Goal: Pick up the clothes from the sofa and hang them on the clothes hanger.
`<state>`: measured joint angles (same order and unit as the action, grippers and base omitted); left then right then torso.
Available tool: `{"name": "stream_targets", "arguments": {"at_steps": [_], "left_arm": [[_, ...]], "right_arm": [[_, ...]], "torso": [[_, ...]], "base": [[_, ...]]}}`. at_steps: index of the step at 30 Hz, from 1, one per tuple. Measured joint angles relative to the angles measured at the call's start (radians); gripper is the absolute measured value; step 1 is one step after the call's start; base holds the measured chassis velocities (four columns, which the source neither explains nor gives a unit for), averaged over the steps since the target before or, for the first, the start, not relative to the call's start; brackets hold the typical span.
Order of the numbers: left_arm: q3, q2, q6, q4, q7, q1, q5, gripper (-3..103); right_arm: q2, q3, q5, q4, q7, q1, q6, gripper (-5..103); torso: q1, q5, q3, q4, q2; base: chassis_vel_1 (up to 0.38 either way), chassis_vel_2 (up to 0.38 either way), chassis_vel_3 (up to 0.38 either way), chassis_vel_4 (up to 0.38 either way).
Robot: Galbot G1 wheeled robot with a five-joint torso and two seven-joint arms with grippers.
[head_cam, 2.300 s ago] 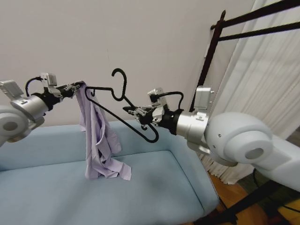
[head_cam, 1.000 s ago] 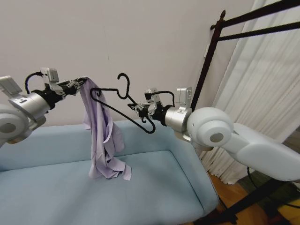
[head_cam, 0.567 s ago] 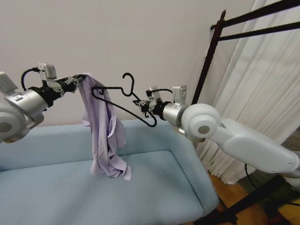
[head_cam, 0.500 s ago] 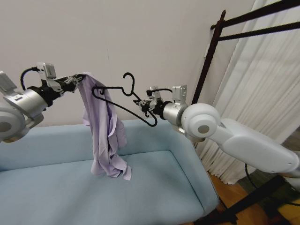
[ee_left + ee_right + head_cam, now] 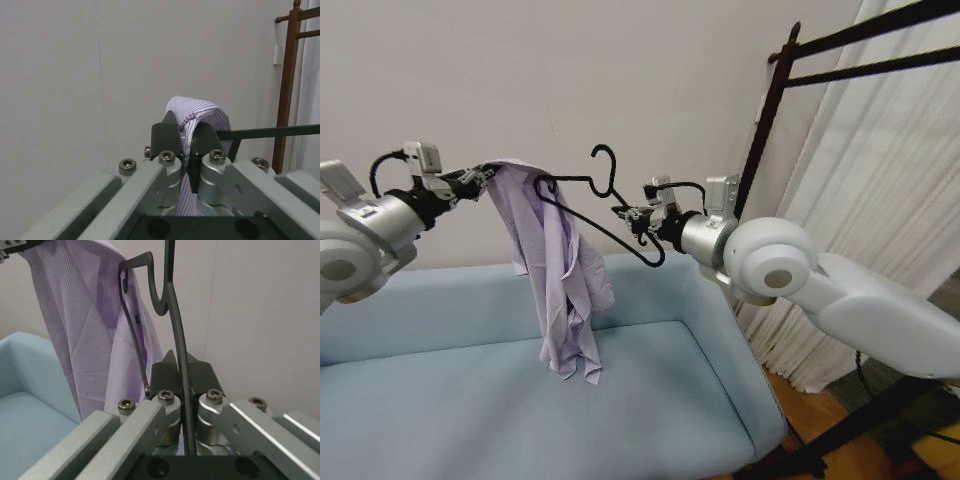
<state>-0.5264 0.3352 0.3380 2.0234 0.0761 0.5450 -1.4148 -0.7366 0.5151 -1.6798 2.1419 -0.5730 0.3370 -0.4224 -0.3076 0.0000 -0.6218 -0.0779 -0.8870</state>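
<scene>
A lilac striped shirt (image 5: 560,270) hangs above the light blue sofa (image 5: 460,420), clear of the seat. My left gripper (image 5: 480,178) is shut on the shirt's top edge (image 5: 197,112). My right gripper (image 5: 638,215) is shut on a black wire hanger (image 5: 595,205), gripping its bar near the hook (image 5: 177,355). The hanger's far end sits in front of the shirt's upper part (image 5: 90,315). A dark wooden clothes rack (image 5: 775,110) stands to the right of the sofa.
White curtains (image 5: 890,220) hang behind the rack at the right. A plain wall (image 5: 600,80) rises behind the sofa. The rack's dark base legs (image 5: 840,440) cross the wooden floor at the lower right.
The right arm has shifted to the right with the hanger. The hanger's end has gone to the right in front of the shirt, and the shirt's hem has swung slightly right.
</scene>
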Motion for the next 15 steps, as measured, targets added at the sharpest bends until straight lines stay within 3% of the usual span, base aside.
{"name": "stream_targets", "arguments": {"at_steps": [15], "left_arm": [[-0.008,-0.006,0.002,0.035,0.015,-0.002,-0.011,3]], "right_arm": [[-0.109,0.035,0.03,-0.047,-0.011,0.004,0.007,2]], "torso": [[0.0,-0.0001,0.0,0.0,0.0]], "base": [[0.0,0.0,0.0,0.0]]}}
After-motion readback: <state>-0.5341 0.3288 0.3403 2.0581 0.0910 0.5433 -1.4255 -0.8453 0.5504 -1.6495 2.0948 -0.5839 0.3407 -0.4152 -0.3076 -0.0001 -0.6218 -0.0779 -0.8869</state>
